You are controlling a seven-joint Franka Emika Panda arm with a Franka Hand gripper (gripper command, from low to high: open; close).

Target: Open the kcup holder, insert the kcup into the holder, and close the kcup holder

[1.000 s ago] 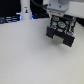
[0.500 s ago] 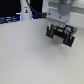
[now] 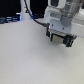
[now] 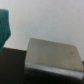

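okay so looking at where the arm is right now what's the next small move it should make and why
Probably ease the gripper down onto the kcup holder. In the exterior view it hangs over the white table; whether it touches the holder is unclear. The wrist view shows only a grey box edge, no drawer seen opened.

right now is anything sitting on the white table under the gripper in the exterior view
No, the table looks bare below the gripper, which hangs above it.

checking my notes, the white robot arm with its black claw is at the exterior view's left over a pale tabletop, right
Not quite: the exterior view shows the white robot arm with its black claw at that view's right, not its left. It is over the pale tabletop.
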